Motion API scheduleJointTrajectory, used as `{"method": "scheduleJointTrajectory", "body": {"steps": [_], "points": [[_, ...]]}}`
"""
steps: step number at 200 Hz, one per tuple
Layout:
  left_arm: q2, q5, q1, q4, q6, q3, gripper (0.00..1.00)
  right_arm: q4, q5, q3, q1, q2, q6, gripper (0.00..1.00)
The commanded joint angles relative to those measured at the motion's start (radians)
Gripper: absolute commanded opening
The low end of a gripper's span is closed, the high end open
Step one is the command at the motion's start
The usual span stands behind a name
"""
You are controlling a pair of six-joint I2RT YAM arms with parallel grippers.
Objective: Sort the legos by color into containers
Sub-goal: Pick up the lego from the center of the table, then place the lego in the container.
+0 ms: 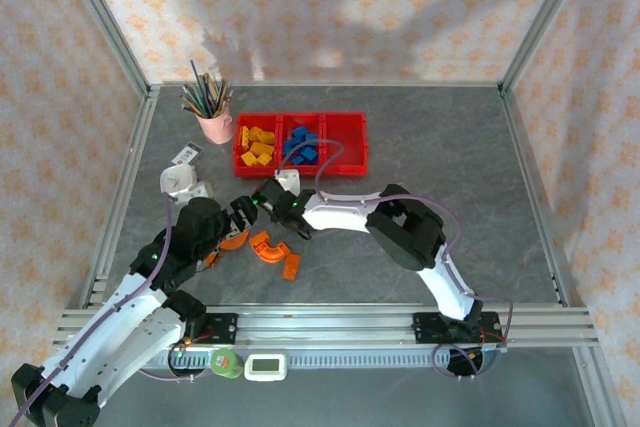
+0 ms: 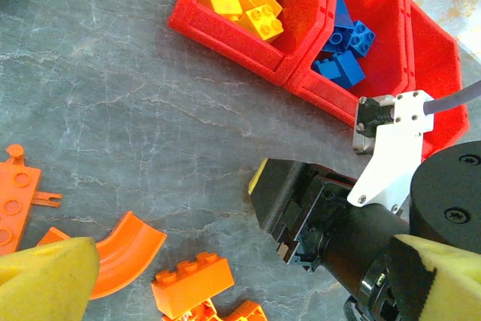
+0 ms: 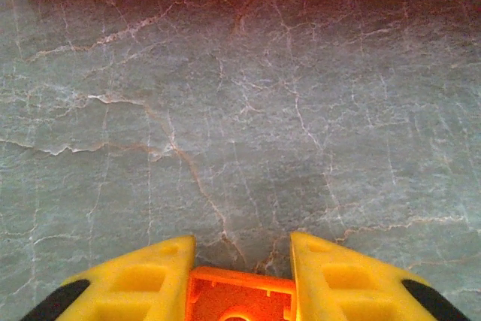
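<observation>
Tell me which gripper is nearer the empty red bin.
Right. The right gripper, closed on an orange brick, is just in front of the bins, left of the empty bin; the left gripper hangs open farther left, over loose orange pieces.

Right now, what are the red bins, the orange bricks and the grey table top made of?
Red bins: look like moulded plastic, smooth with a soft shine on the rims. Orange bricks: probably hard plastic, glossy, with round studs and crisp edges. Table top: grey with pale veins like stone, but flat and matte; it could be a printed sheet, I can't tell.
</observation>
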Motion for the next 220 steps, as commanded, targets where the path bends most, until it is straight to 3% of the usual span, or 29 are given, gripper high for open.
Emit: {"method": "scheduleJointTrajectory", "body": {"steps": [1, 69, 122, 152, 192, 220], "points": [[0.010, -0.002, 0.003, 0.041, 0.002, 0.040, 0.99, -0.057, 0.006, -0.037, 0.040, -0.068, 0.007, 0.30], [0.047, 0.108, 0.004, 0.104, 0.038, 0.084, 0.99, -0.029, -0.009, -0.158, -0.057, -0.266, -0.011, 0.30], [0.205, 0.215, 0.003, 0.237, 0.094, 0.148, 0.99, -0.027, -0.005, -0.177, -0.258, -0.378, -0.120, 0.32], [0.301, 0.249, 0.004, 0.315, 0.109, 0.181, 0.99, -0.009, -0.020, -0.121, -0.359, -0.340, -0.208, 0.33], [0.391, 0.238, 0.003, 0.365, 0.119, 0.222, 0.99, -0.015, -0.018, 0.040, -0.433, -0.172, -0.282, 0.34], [0.415, 0.201, 0.003, 0.362, 0.130, 0.247, 0.99, -0.026, -0.021, 0.154, -0.472, -0.080, -0.300, 0.44]]}}
